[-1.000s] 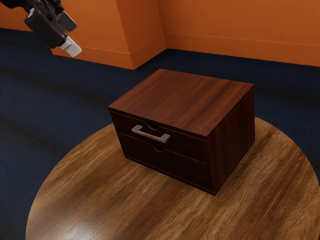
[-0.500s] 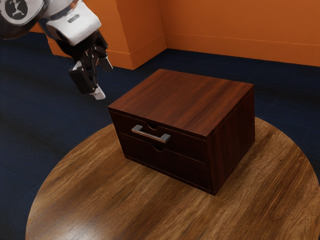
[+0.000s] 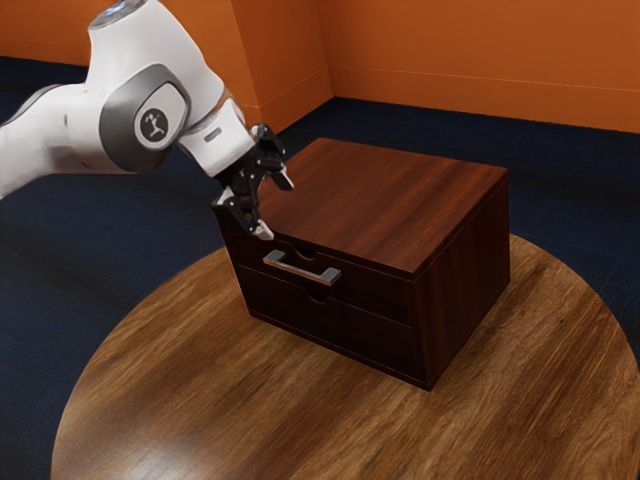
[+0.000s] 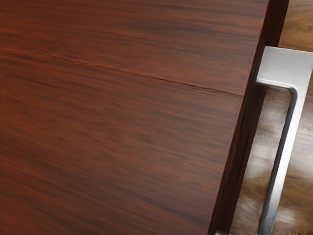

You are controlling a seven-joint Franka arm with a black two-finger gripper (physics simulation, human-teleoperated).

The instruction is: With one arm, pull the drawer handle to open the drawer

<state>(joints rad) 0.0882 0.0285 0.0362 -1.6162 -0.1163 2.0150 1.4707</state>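
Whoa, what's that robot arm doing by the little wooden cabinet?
A white robot arm is going for the top drawer of the cabinet. Its black pincer hovers open at the cabinet's upper front corner, just above the silver handle, not gripping it yet. The drawer is shut, and the cabinet sits on a round wooden table.

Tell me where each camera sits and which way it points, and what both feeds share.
Exterior view: raised at the arm's side, looking down on the round table and the drawer fronts of the cabinet; the white arm enters from the exterior view's left, its gripper at the cabinet's top front edge, above the handle.
Wrist view: on the hand, looking down across the top of the cabinet, past its front edge to the handle and the table below.
Shared: the top of the cabinet, the handle and the table.
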